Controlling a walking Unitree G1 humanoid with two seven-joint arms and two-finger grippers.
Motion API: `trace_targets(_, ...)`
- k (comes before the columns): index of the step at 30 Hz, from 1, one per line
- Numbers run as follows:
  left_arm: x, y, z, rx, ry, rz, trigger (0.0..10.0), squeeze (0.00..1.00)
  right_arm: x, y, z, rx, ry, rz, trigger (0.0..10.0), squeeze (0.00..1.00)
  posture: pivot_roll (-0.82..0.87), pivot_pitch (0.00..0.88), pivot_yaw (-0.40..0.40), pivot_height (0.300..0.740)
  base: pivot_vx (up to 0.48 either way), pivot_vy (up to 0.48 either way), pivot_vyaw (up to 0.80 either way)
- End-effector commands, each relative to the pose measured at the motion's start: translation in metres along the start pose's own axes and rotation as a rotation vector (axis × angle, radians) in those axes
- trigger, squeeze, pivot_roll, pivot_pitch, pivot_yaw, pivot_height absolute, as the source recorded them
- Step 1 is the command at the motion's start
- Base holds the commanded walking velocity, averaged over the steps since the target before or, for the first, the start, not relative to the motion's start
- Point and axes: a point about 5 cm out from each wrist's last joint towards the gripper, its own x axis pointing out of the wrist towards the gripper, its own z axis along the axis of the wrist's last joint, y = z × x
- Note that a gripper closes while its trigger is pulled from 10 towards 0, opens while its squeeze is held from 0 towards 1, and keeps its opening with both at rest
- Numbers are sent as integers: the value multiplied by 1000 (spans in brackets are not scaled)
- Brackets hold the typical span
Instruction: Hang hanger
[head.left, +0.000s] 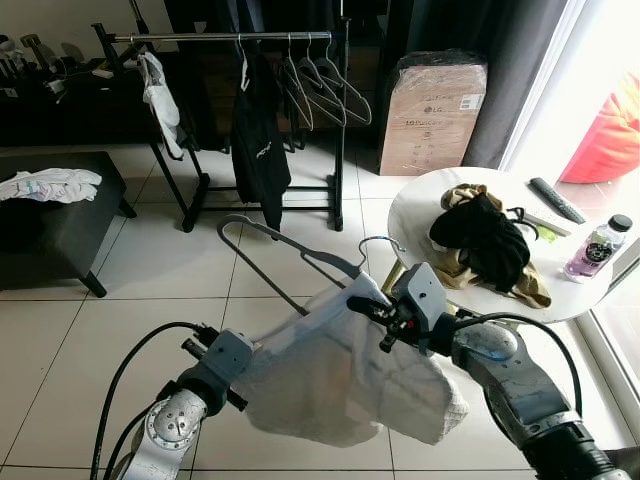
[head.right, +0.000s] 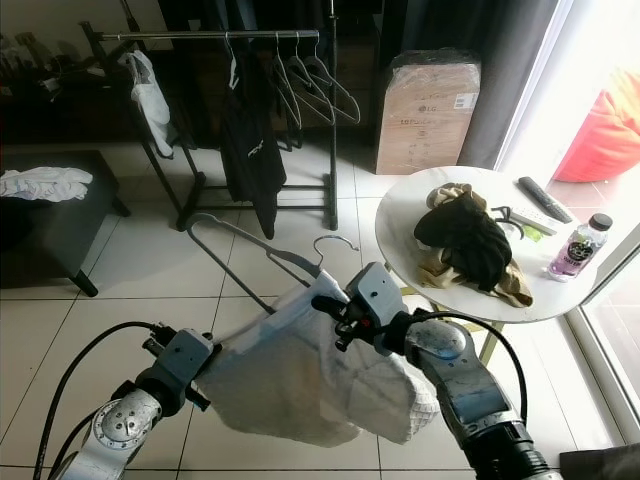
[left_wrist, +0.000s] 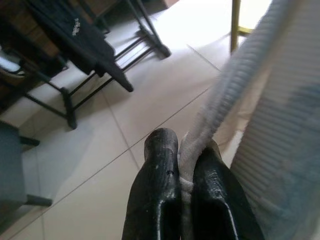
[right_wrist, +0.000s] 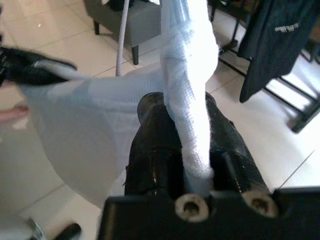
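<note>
A white garment (head.left: 340, 375) hangs stretched between my two grippers in front of me, partly draped on a grey hanger (head.left: 290, 250) whose hook (head.left: 380, 243) rises above the cloth. My left gripper (head.left: 250, 352) is shut on the garment's left edge; the left wrist view shows the white fabric (left_wrist: 197, 145) pinched between the black fingers (left_wrist: 160, 170). My right gripper (head.left: 362, 306) is shut on the garment's upper right part, with cloth (right_wrist: 192, 120) clamped between its fingers (right_wrist: 150, 145). The clothes rack (head.left: 230, 38) stands farther ahead.
On the rack hang a black garment (head.left: 258, 140), a white one (head.left: 160, 95) and several bare hangers (head.left: 325, 90). A round white table (head.left: 420, 205) with clothes (head.left: 490, 240), a remote and a bottle (head.left: 598, 248) is at the right. A dark ottoman (head.left: 50, 215) sits left, a cardboard box (head.left: 432, 110) behind.
</note>
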Motion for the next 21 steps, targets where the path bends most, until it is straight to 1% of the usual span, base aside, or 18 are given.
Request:
trace_targets(1,-10,14,-25,24,131,69,0,0,-13,-12,9,-63,-30,-55,0,0,-95,152,9,740,0,0,0)
trace_targets(3,-11,18,-29,29,157,104,0,0,-17,-11,9,-68,-31,-44,0,0,-95,151,10,740,0,0,0)
trace_targets(5,-12,24,-31,31,175,152,0,0,-21,-9,6,-107,-11,-27,0,0,-96,151,12,740,0,0,0)
trace_targets(9,-14,34,-31,34,180,226,0,0,-26,-8,-1,-202,52,-12,0,0,-97,152,14,740,0,0,0)
trace_targets(11,-14,36,-31,36,180,240,0,0,-27,-9,-4,-220,71,-18,0,0,-98,152,15,740,0,0,0)
trace_targets(15,-14,38,-32,40,189,248,0,0,-32,-16,-16,-306,169,-56,0,0,-98,151,17,740,0,0,0)
trace_targets(17,-14,37,-33,39,191,246,0,0,-33,-16,-17,-321,177,-58,0,0,-98,151,17,740,0,0,0)
trace_targets(20,-14,35,-32,37,190,239,0,0,-38,-18,-27,-428,244,-32,0,0,-97,153,18,740,0,0,0)
trace_targets(21,-14,35,-32,37,190,239,0,0,-40,-18,-29,-449,260,-22,0,0,-97,153,17,740,0,0,0)
